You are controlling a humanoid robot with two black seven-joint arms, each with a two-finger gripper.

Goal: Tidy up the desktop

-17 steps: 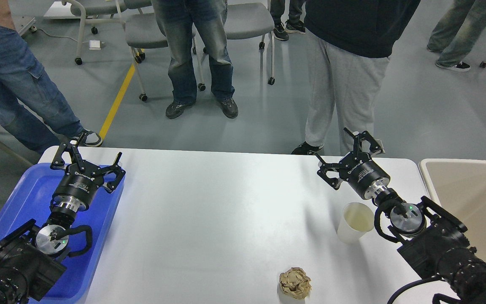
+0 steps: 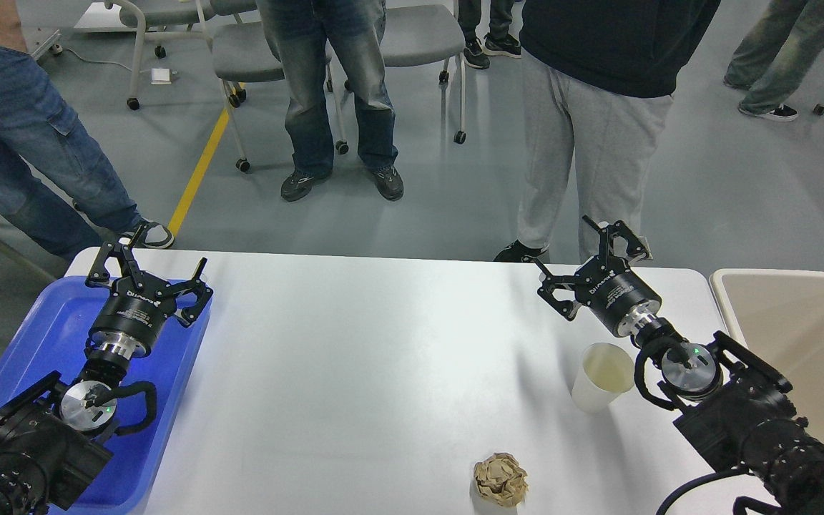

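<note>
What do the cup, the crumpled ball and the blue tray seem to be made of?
The cup: probably paper, matte off-white, with a thin wall. The crumpled ball: brown paper, as its sharp folds and dull surface suggest. The blue tray: most likely plastic, smooth and slightly glossy, with a moulded raised rim.

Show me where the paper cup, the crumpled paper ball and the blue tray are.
paper cup (image 2: pixel 593 390), head view, on its white outer side wall.
crumpled paper ball (image 2: pixel 501 479), head view, on the middle of the wad.
blue tray (image 2: pixel 169 400), head view, on its right rim.
</note>
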